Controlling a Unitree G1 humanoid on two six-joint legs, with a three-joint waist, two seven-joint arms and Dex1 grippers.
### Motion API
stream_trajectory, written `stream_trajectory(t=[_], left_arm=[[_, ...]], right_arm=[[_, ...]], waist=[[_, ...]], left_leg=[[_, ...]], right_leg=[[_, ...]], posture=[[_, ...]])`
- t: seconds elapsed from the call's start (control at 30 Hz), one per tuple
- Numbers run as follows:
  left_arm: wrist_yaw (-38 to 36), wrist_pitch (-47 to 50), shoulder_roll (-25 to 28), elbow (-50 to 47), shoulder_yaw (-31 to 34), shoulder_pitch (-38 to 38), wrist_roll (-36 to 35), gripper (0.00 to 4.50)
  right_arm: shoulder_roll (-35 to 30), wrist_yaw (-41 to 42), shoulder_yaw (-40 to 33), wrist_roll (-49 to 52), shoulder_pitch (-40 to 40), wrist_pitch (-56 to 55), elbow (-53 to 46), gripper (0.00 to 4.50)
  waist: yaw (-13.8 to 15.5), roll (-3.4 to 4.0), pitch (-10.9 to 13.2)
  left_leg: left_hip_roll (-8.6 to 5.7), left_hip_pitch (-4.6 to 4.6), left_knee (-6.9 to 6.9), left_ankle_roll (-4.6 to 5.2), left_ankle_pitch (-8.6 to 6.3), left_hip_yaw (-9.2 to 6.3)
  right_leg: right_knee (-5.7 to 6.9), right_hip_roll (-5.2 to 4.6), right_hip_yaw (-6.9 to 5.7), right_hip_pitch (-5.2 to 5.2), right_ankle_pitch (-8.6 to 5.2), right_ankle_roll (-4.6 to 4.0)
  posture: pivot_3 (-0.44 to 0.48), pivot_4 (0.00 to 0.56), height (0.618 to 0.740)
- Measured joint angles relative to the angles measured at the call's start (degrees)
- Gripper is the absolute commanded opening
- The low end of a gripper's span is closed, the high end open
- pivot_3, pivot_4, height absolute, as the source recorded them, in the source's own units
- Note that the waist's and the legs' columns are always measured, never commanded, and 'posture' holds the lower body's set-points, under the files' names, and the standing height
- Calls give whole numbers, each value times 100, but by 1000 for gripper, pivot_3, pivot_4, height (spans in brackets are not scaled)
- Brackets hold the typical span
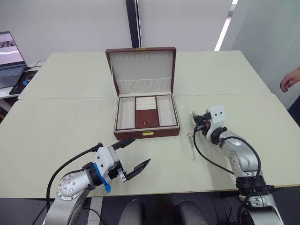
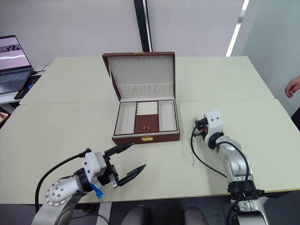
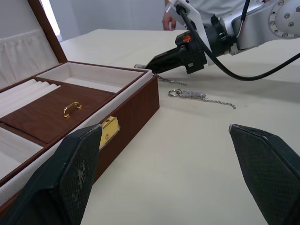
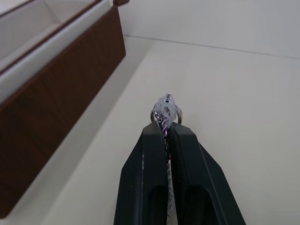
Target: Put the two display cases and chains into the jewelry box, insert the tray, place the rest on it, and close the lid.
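Just right of centre in the head views, the right claw [image 4: 165,136] had its two black fingers pressed together on a thin silver chain [image 3: 201,96]; a small pale sparkling piece of it stuck out past the tips in the right wrist view. Near the claw's tip a second, separate chain lay on the pale cream surface [image 1: 70,117], with a little ring and clasp lying flat, as the left wrist view showed. Lower left of the frame, the left claw [image 1: 137,152] hovered above the surface with its fingers spread wide apart, holding nothing. Between and behind the two claws, at the middle of the frame, sat the brown wooden jewelry box [image 1: 146,121] with its lid upright and cream lining inside. A cream-lined tray [image 1: 146,111] with side compartments, ring rolls and a brown flap with a brass handle lay in it. At the right edge of the frame a person's hand [image 1: 289,79] was visible.
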Motion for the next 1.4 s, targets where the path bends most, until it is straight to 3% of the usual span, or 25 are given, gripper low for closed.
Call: stream_trajectory(t=[0.33, 0.63, 0.97, 1.4], left_arm=[[280, 148, -128, -30, 1, 0, -7, 4500], [918, 320, -353, -227, 404, 314, -11, 4500], [1712, 301, -889, -701, 685, 1071, 35, 4500], [2337, 55, -1415, -1071, 758, 1734, 357, 4500]], right_arm=[[0, 210, -7, 276, -181, -1, -458, 47], [244, 265, 250, 522, -1312, 257, -547, 47], [980, 583, 747, 655, -2378, 215, 359, 47], [1681, 1027, 1188, 618, -2790, -223, 1508, 47]], waist=[[-4, 1, 1], [-11, 3, 3], [-9, 3, 4], [-12, 3, 4]], left_leg=[[0, 1, 0, 0, 0, 0], [1, -2, -1, 0, 0, 0], [2, -3, -2, 1, 0, -1], [1, -5, -2, 1, -1, 0]], right_leg=[[0, 0, 1, 0, 0, 0], [-3, 0, 1, -3, 0, 0], [-4, -2, -1, -5, 0, 0], [-5, -4, -1, -6, 0, 0]], posture=[[0, 150, 740], [0, 150, 740], [0, 150, 740], [0, 150, 740]])
